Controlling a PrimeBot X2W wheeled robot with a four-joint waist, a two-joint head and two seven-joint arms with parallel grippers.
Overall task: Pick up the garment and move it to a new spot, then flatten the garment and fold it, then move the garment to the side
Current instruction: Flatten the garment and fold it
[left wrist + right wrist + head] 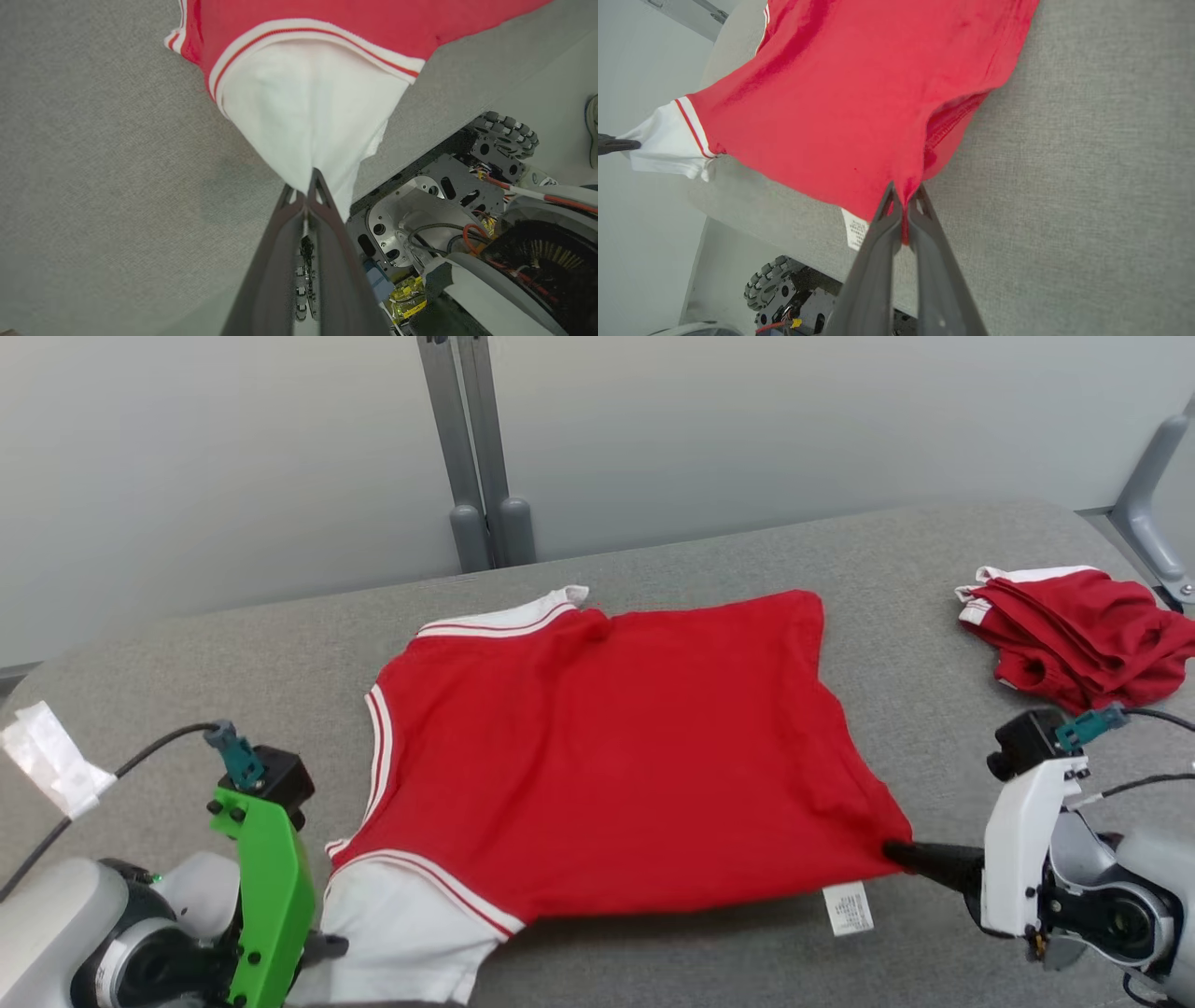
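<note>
A red shirt (pixel 607 756) lies spread on the grey bench (pixel 934 644). The left gripper (pixel 306 186) is clamped on a white sleeve (pixel 308 116), the right gripper (pixel 903 198) on the hem (pixel 952 126). The cloth looks light and limp; pinched edges seem the best holds, though it will likely sag between them.

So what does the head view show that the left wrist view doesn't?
Head view, not left wrist: a crumpled red-and-white garment pile, a white care label, and the right gripper shut on a hem corner of the flat red shirt with white striped trim. Left wrist, not head: the robot's dark wheeled base past the edge of the grey fabric table, and the left gripper close up, shut on the white sleeve. Both: that shirt, its sleeve, the table.
</note>
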